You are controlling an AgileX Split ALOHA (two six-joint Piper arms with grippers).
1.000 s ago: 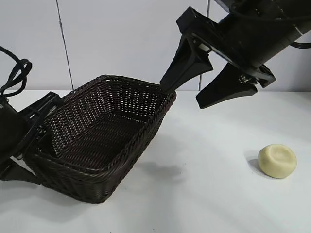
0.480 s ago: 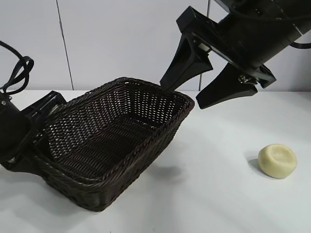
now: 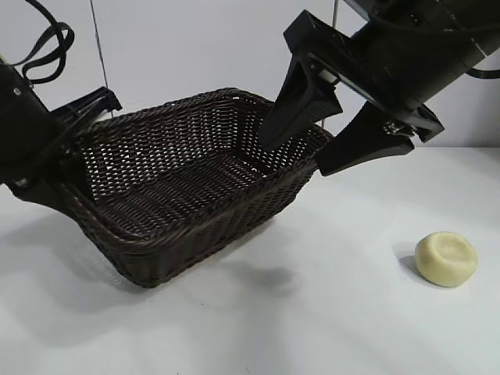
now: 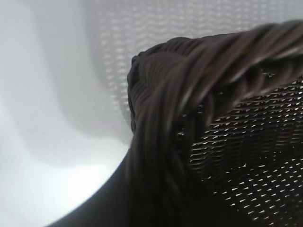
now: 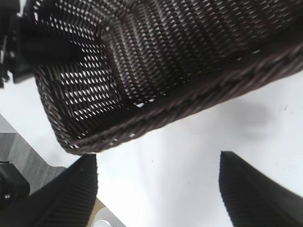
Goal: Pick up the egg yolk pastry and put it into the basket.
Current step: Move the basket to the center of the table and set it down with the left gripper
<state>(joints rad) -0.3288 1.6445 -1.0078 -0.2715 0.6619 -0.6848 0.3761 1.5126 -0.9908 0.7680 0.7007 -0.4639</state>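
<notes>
Basket (image 3: 187,195) apparently aloft in left claw (image 3: 66,148) over white table (image 3: 328,312), pastry (image 3: 445,258) apart, right claw (image 3: 328,141) wide.

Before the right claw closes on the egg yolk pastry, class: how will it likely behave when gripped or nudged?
The egg yolk pastry looks matte, so probably not slippery. Its dimpled top suggests a soft crust that a hard squeeze may crack. It sits flat on the table, so it would likelier slide than roll. The open right claw hangs apart from it.
</notes>
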